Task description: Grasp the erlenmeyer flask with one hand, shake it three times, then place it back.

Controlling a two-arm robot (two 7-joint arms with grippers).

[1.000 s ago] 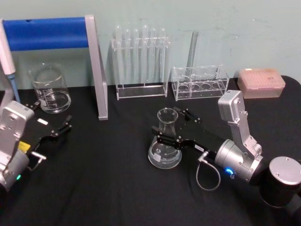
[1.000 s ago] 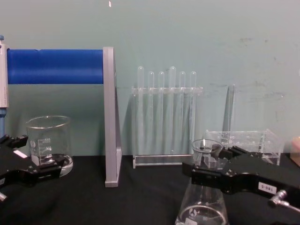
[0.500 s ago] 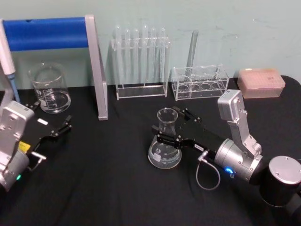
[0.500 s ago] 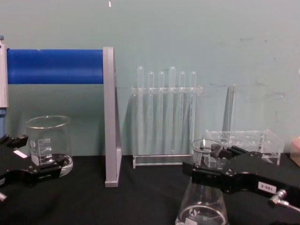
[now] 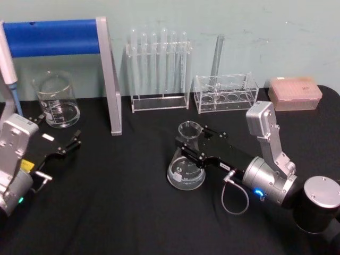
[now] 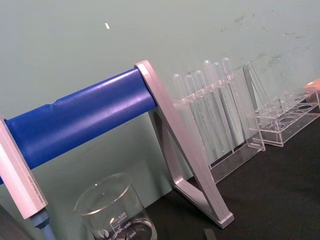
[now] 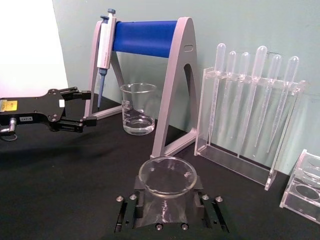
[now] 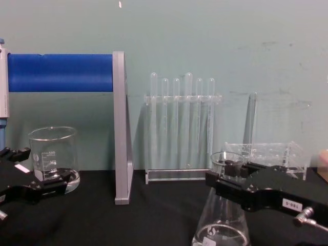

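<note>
- Head view: the right gripper (image 5: 187,150) is clamped on the neck of the erlenmeyer flask (image 5: 186,171), which leans a little at the middle of the black table (image 5: 133,212). The left gripper (image 5: 58,132) is parked at the left near the beaker (image 5: 56,101) with its fingers apart, because one hand is enough.
- Left wrist view: the blue-barred stand (image 6: 90,115) and the beaker are in front of the idle arm.
- Right wrist view: both jaws press the neck just under the rim – probably a high hold, so that the wide base can swing freely.
- Chest view: the cone hangs under the jaws, but I cannot tell whether the base touches the table.
</note>
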